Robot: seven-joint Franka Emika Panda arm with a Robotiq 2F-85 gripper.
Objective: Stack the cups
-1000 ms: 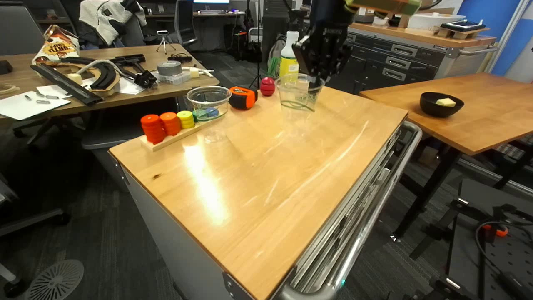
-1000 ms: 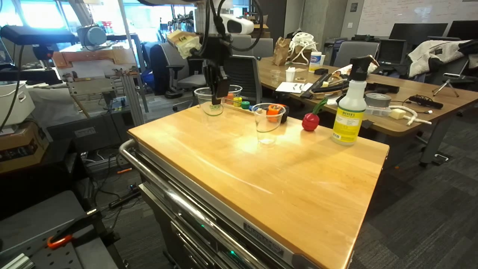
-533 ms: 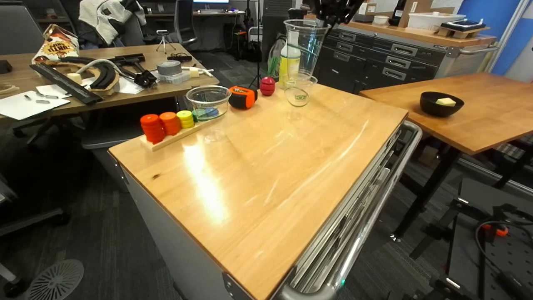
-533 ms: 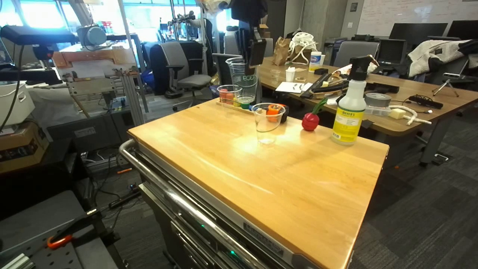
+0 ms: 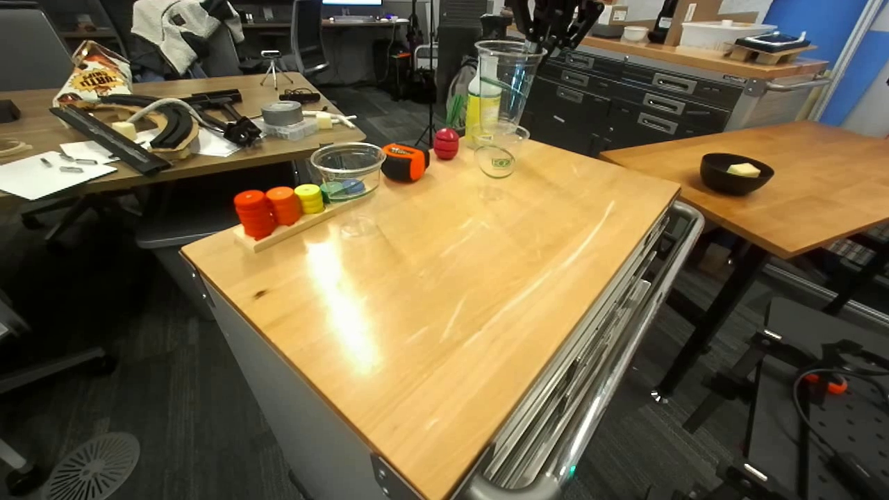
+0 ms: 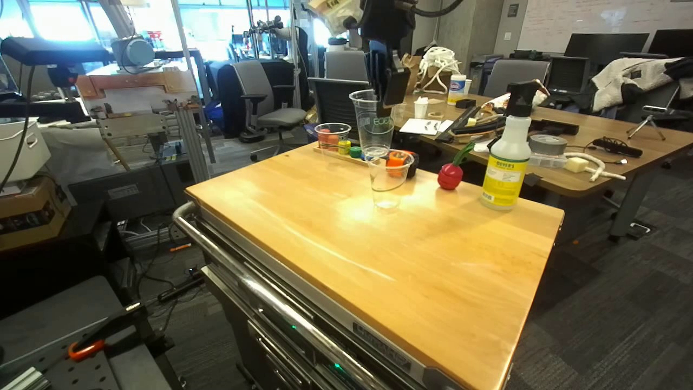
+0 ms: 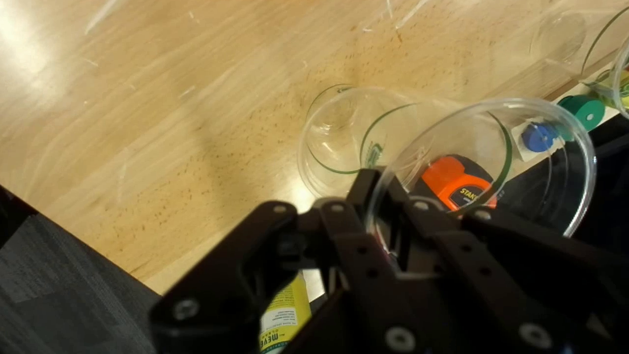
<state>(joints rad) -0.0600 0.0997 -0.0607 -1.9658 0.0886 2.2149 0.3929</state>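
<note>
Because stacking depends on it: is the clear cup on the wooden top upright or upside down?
Upright: in both exterior views the clear cup has its wider rim uppermost, its narrower base on the wooden top.

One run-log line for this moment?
end effector: closed on held cup | standing cup: upright on worktop | nesting: not yet, contact unclear

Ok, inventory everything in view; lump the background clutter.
Cart: 1, light wood top, foreground.
Held cup: 1, clear, raised above the cart.
Standing cup: 1, clear, upright on the cart.
Disc board: 1, pale wood, on the cart.
Discs: several, red, orange, yellow, green, blue, on that board.
Vessel: 1, clear, beside that board.
Tape measure: 1, orange and black, on the cart.
Radish-like item: 1, red and green, on the cart.
Spray bottle: 1, yellow label, on the cart.
Background items: many, mixed colours, beyond.
Pincer: 1, black, gripping the held cup.
Arm end: 1, black, above it.
</note>
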